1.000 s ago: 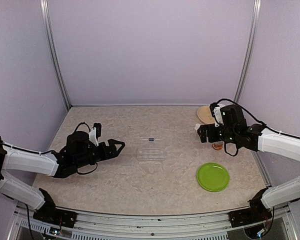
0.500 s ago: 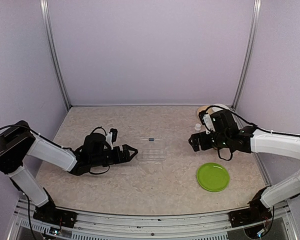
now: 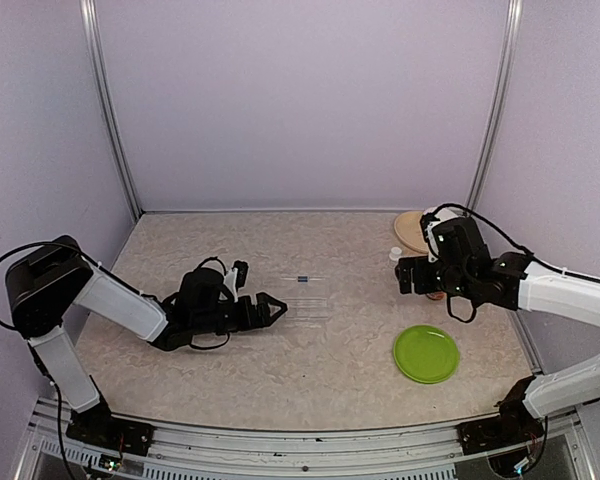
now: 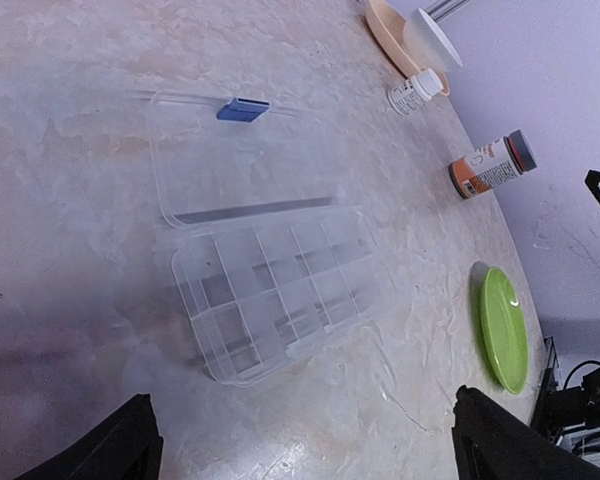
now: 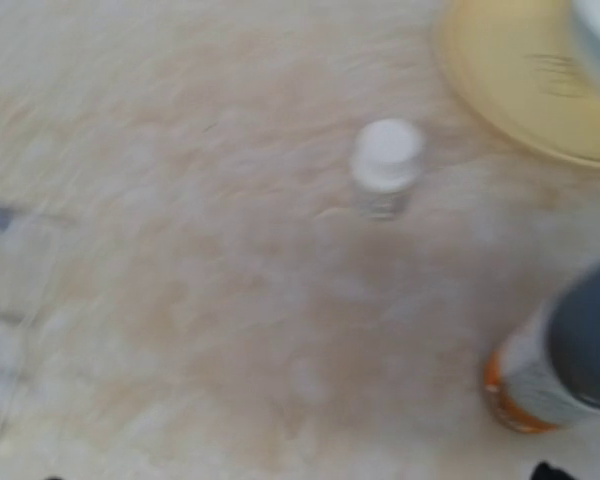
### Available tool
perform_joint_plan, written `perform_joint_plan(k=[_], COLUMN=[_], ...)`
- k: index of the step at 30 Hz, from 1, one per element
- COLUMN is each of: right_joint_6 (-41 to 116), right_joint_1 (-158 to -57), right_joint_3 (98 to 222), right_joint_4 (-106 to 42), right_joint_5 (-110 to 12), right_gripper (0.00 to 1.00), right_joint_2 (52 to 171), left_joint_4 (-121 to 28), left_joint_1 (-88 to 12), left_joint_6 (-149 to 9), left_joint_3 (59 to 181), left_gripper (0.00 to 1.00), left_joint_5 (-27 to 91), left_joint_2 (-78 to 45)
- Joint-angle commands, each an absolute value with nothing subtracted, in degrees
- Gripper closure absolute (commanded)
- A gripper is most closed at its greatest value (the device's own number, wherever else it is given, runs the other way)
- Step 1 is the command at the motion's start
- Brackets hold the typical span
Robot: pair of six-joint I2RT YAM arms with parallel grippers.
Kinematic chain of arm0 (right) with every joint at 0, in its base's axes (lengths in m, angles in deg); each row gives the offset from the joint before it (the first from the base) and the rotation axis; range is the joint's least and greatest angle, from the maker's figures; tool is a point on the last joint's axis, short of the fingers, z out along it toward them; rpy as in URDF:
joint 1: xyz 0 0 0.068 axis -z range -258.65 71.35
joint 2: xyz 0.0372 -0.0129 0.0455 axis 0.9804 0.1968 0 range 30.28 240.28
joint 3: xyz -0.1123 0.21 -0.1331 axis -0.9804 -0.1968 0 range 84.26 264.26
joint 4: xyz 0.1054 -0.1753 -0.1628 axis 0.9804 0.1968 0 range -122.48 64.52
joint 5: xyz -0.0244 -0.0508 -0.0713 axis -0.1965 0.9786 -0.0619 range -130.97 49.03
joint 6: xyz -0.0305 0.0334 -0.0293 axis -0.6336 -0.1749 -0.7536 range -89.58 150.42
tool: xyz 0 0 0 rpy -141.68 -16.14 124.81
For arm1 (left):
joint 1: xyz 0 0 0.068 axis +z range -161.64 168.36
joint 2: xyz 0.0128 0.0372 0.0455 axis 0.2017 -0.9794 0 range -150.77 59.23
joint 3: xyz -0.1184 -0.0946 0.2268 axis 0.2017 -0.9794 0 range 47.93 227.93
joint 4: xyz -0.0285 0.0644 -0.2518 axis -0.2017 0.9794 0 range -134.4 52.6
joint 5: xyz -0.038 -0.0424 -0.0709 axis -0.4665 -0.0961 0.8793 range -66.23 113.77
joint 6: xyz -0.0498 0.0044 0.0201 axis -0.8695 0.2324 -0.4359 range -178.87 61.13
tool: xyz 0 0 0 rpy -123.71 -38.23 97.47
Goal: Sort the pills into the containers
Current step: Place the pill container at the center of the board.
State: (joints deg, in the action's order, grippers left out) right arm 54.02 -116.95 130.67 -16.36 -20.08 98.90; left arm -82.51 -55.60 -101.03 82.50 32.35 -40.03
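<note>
Pale marbled table (image 3: 310,370) inside lilac walls, both arms reaching in from the near edge

At left, the left gripper (image 3: 277,310), fingers spread wide and empty, pointing right, tips just short of the pill organiser (image 3: 305,297). From the left wrist, open tray of small square compartments (image 4: 280,300) straight ahead between the two fingertips, no pill to be seen in any of them, clear lid (image 4: 240,150) folded flat on the far side with a dark latch (image 4: 242,108) at its edge. Long axis of the tray seemingly left to right in the overhead view, so roughly in line with this gripper's reach. Plainly the nearer arm to the organiser

Further right, well apart from the organiser, the right gripper (image 3: 405,275), also spread wide and holding nothing, hovering just beside a small white bottle (image 3: 395,255) and an amber bottle (image 3: 436,293) with a grey cap. Nearer arm for the bottles, probably the source of the pills

Count: one organiser, two bottles, one green plate (image 3: 426,353) to the near right, one tan plate (image 3: 410,230) at the back right with one white bowl (image 4: 430,38) on it. No loose pills visible
</note>
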Motion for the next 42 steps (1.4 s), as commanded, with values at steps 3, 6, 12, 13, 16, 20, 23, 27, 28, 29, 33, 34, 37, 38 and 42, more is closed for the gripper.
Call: perform_joint_plan(k=[3,6,12,13,16,20,23,27,28,29,33,34,37,38,42], right_joint_6=[60.4,57.2,50.3,49.2,46.7,45.8,46.1,45.8,45.8,45.6,44.8,44.5,43.0,42.5,40.5], right_joint_1=[-113.7,-113.7,-115.0,-115.5,-117.6,-119.0,-119.0,-119.0,-119.0,-119.0,-118.9,-118.9,-118.9,-118.9,-119.0], right_joint_3=[126.7,126.7,129.6,130.3,134.3,137.2,137.6,141.8,142.4,142.8,145.3,146.3,149.0,149.8,150.4], right_joint_4=[-15.5,-18.7,-21.4,-21.9,-21.1,-21.5,-23.1,-21.0,-20.8,-20.8,-21.1,-20.8,-19.8,-19.6,-20.4], right_joint_5=[-14.8,-18.9,-25.6,-28.0,-30.8,-32.7,-34.2,-33.5,-32.9,-32.5,-32.6,-32.0,-30.5,-30.1,-31.5], right_gripper=[0.0,0.0,0.0,0.0,0.0,0.0,0.0,0.0,0.0,0.0,0.0,0.0,0.0,0.0,0.0], right_joint_2=[95.6,96.2,100.3,101.2,106.1,111.1,113.2,119.9,121.5,122.7,128.3,129.8,133.9,135.0,137.5], left_joint_4=[-84.2,-82.7,-76.4,-75.4,-73.1,-70.8,-69.0,-69.2,-70.2,-71.2,-74.4,-74.8,-74.3,-73.9,-71.3], left_joint_1=[-56.0,-56.0,-55.0,-54.8,-54.3,-54.0,-53.9,-53.5,-53.3,-53.2,-52.6,-52.5,-51.9,-51.8,-51.5], left_joint_6=[-100.8,-99.9,-97.7,-97.6,-97.2,-96.9,-96.4,-96.1,-96.1,-96.1,-94.6,-94.0,-92.5,-91.9,-88.8], left_joint_3=[84.9,86.4,93.1,94.0,96.5,100.0,102.4,103.9,103.8,103.6,104.1,104.6,106.3,107.0,109.8], left_gripper=[0.01,0.01,0.01,0.01,0.01,0.01,0.01,0.03,0.04,0.05,0.09,0.1,0.16,0.17,0.21], left_joint_5=[33.2,32.2,29.5,29.2,28.8,30.0,30.6,32.4,33.4,34.0,38.1,39.2,41.7,42.6,45.3], left_joint_2=[-41.8,-42.5,-45.6,-46.2,-47.8,-50.8,-53.1,-55.2,-55.5,-55.7,-57.0,-57.5,-59.4,-59.9,-61.7])
